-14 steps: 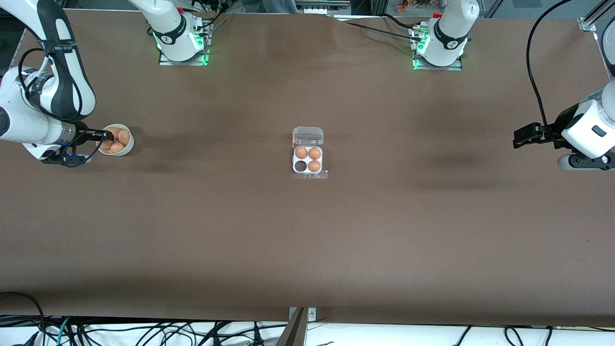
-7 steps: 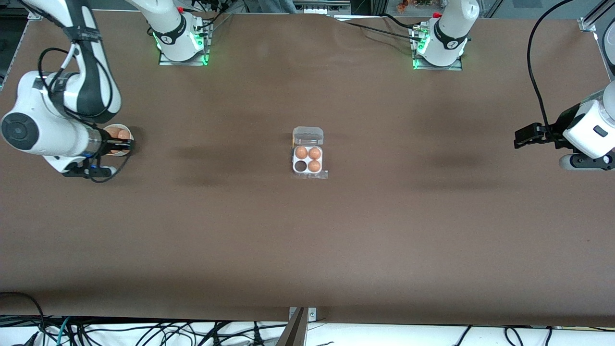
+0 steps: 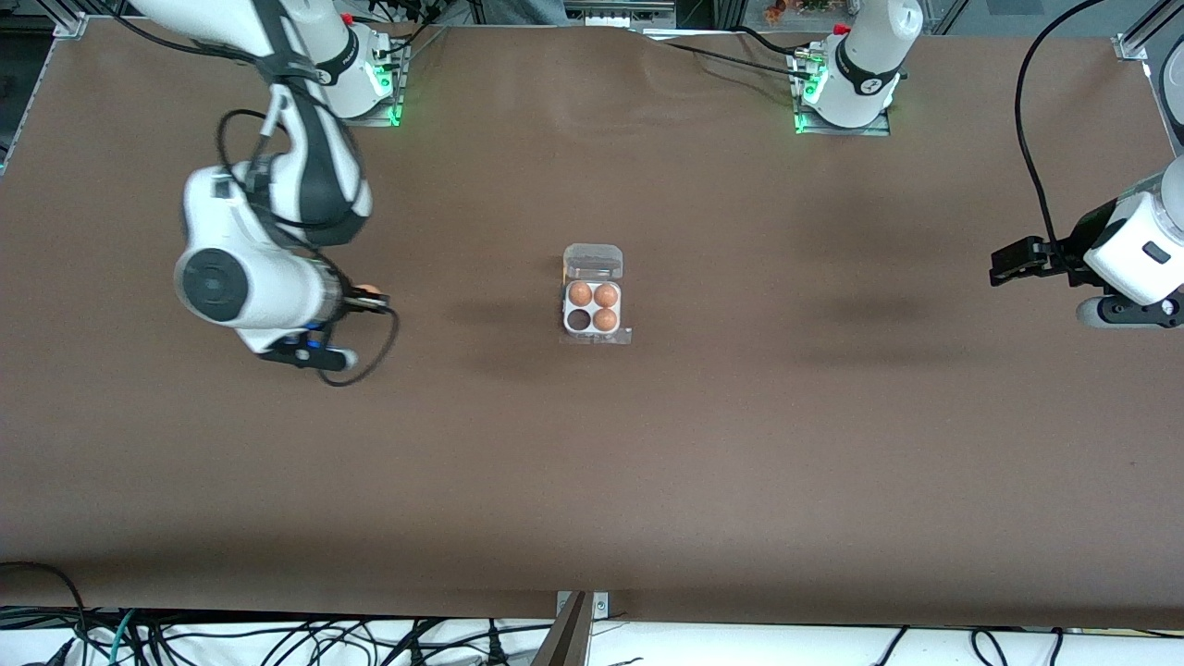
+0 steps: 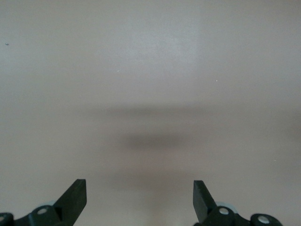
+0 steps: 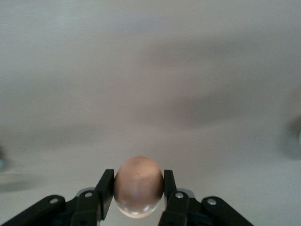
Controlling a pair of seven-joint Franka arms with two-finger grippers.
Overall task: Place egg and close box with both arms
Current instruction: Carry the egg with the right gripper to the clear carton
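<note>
The box [image 3: 593, 308] sits mid-table, a white four-cell tray with its clear lid [image 3: 593, 262] lying open on the side toward the robot bases. Three brown eggs fill it; the cell nearest the front camera on the right arm's side [image 3: 579, 320] is empty. My right gripper [image 3: 372, 298] is shut on a brown egg [image 5: 138, 184] and hangs over bare table between the right arm's end and the box. Only a sliver of that egg [image 3: 368, 289] shows in the front view. My left gripper [image 3: 1006, 262] is open and empty, waiting over the left arm's end of the table; its fingertips [image 4: 75, 195] show in the left wrist view.
The brown table [image 3: 592, 462] stretches wide around the box. The two arm bases [image 3: 347, 79] [image 3: 846, 88] stand at the table's back edge. Cables run along the front edge [image 3: 277, 638]. The round white bowl is out of view, hidden by the right arm.
My right gripper has lifted out of the white bowl with an egg and swung toward the box, covering the bowl. The left arm has barely moved.
</note>
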